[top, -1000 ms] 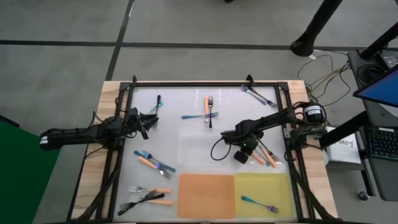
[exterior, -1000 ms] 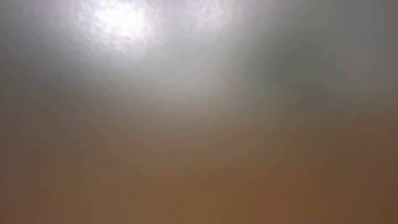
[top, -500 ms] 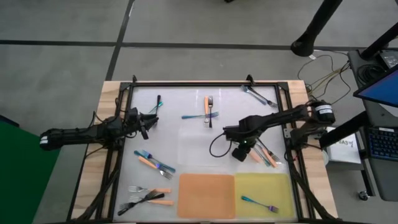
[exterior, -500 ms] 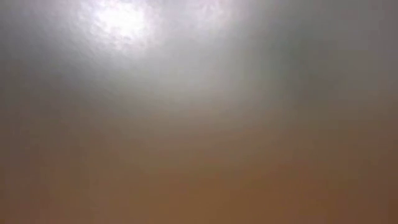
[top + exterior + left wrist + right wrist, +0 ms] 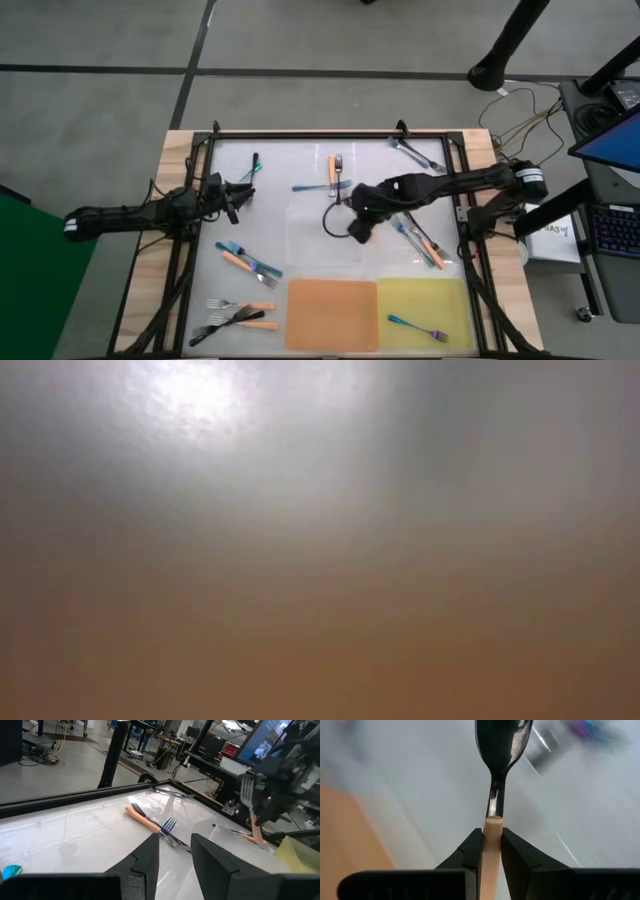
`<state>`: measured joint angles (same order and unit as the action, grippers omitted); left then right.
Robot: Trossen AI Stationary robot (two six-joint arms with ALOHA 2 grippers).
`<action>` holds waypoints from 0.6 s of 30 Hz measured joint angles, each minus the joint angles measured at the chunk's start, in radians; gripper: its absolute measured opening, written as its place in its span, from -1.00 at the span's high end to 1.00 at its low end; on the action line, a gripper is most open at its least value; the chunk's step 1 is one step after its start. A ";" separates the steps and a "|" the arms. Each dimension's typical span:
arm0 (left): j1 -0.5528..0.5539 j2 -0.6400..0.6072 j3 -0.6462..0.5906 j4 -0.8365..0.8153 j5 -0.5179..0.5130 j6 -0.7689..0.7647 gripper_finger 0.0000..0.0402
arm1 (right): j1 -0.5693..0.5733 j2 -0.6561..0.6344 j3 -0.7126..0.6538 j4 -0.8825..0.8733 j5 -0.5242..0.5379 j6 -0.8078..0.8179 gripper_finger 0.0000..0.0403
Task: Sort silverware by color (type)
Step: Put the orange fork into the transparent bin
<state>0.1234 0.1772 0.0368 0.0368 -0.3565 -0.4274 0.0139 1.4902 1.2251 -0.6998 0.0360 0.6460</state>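
Orange-handled spoon (image 5: pixel 493 827) sits pinched between your right gripper (image 5: pixel 491 851) fingers, handle in the jaws, long axis straight ahead, metal end leading. Right arm stretches toward 9 o'clock over mid-table. Left gripper (image 5: pixel 172 851) parted, holding nothing, at 9 o'clock.

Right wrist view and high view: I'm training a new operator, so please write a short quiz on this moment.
1. True or false: the right pincer is shut on an orange-handled spoon.
2. What lies on the yellow mat? A: one blue-teal fork. B: two black forks. C: a spoon.
3. Fill in: the left pincer is ____, holding nothing.

Key: 1 true; 2 A; 3 open.
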 joint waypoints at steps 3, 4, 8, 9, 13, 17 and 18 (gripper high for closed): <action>0.000 0.000 0.000 0.000 0.000 0.000 0.52 | 0.000 0.015 0.000 0.159 -0.010 -0.021 0.79; 0.000 0.000 0.000 0.000 0.000 0.000 0.52 | -0.001 0.017 0.000 0.191 -0.010 -0.029 0.79; 0.000 0.000 0.000 0.000 0.000 0.000 0.52 | -0.007 0.029 0.002 0.226 -0.010 -0.046 0.79; 0.000 0.000 0.000 0.000 0.000 0.000 0.52 | -0.010 0.031 0.001 0.217 -0.010 -0.046 0.79; 0.000 0.001 0.000 0.000 0.000 0.000 0.52 | -0.011 0.048 -0.001 0.213 -0.010 -0.056 0.77; 0.000 0.002 0.000 0.000 0.000 0.000 0.52 | -0.009 0.063 -0.001 0.211 -0.011 -0.057 0.68; 0.000 0.002 0.000 0.001 0.000 0.000 0.52 | -0.008 0.065 -0.002 0.206 -0.011 -0.057 0.65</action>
<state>0.1231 0.1791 0.0368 0.0375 -0.3565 -0.4274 0.0063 1.5555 1.2236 -0.4939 0.0249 0.5888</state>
